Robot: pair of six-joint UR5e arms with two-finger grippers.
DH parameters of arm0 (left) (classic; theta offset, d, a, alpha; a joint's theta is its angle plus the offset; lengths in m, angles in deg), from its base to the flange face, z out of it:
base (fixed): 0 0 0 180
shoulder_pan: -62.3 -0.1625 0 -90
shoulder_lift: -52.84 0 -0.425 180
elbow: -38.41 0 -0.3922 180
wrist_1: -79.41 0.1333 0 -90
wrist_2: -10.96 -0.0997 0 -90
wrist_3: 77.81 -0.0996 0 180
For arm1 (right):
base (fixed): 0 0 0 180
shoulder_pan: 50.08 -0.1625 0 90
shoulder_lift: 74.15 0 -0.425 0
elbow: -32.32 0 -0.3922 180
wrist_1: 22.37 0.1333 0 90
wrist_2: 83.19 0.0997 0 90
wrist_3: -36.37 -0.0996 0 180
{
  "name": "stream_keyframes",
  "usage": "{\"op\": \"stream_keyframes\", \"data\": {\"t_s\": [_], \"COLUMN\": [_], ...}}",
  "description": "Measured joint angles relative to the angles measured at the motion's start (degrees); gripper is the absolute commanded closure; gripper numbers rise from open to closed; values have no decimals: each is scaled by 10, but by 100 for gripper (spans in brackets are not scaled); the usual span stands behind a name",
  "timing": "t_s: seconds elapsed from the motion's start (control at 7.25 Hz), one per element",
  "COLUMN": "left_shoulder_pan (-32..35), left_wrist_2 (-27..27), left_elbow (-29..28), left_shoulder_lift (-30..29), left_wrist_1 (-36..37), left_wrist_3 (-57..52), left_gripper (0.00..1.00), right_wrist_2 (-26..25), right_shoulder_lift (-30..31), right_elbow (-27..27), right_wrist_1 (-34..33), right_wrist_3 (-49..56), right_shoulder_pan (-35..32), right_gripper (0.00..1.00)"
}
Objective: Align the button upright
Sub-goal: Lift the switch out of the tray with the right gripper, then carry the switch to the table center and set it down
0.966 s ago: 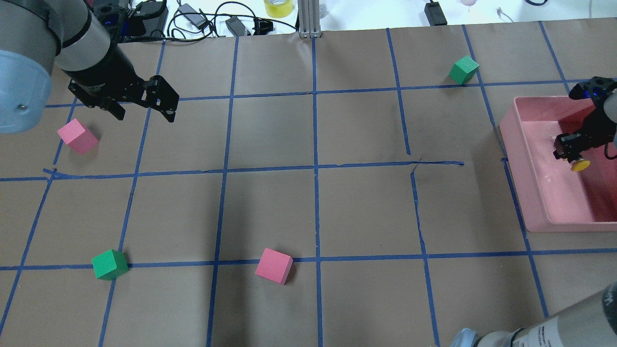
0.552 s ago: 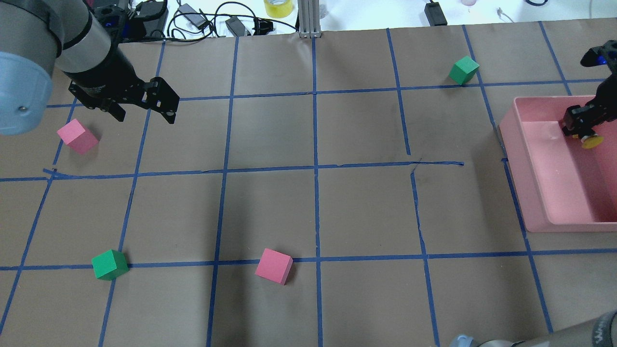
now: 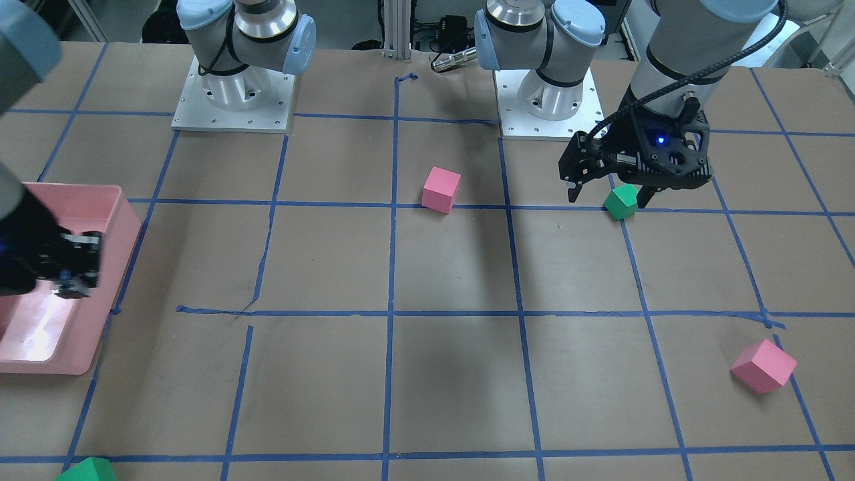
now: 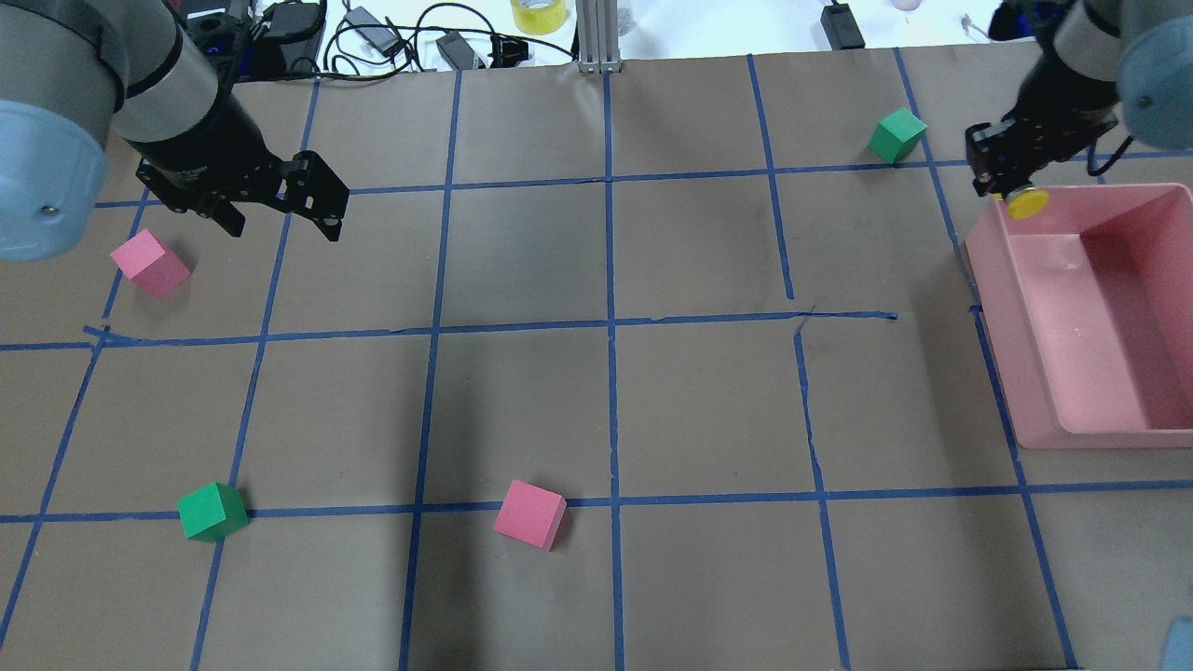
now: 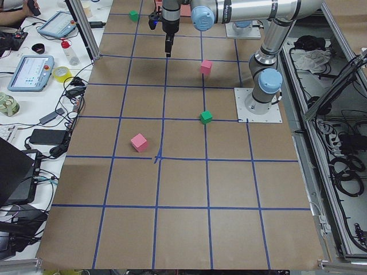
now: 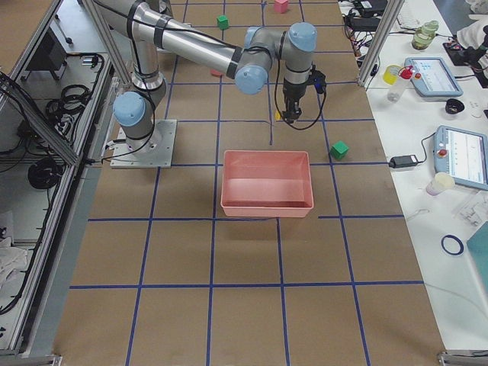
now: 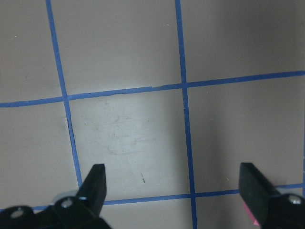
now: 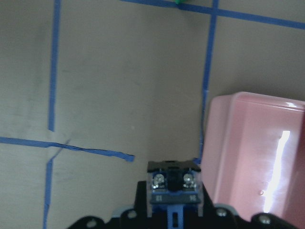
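Observation:
The button (image 4: 1026, 201) has a yellow cap on a dark body. My right gripper (image 4: 1005, 184) is shut on the button and holds it in the air over the far left corner of the pink bin (image 4: 1018, 308). In the right wrist view the button's grey-blue terminal end (image 8: 175, 184) sits between the fingers and the cap is hidden. My left gripper (image 4: 280, 222) is open and empty above the table at the far left; in its wrist view (image 7: 174, 174) only taped paper lies between the fingers.
A pink cube (image 4: 149, 264) lies left of the left gripper. A green cube (image 4: 212, 512) and a pink cube (image 4: 529, 513) sit near the front. Another green cube (image 4: 897, 134) sits left of the right gripper. Cables lie along the far edge.
My right gripper has lifted the button out of the pink bin and carried it up and to the bin's far left corner. The left arm has stayed put.

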Motion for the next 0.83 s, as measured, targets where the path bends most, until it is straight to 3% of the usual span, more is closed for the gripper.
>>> {"op": "stream_keyframes", "data": {"t_s": [0.41,0.83], "left_shoulder_pan": [0,0], "left_wrist_2": [0,0], "left_elbow": [0,0], "left_shoulder_lift": [-1,-1], "left_wrist_1": [1,0], "left_wrist_3": [0,0], "left_gripper": [0,0], "right_wrist_2": [4,7], "right_shoulder_lift": [-32,-107], "right_elbow": [-1,-7], "right_wrist_1": [-62,-174], "right_wrist_3": [-239,-385], "right_shoulder_pan": [-199,-326], "right_gripper": [100,100]}}
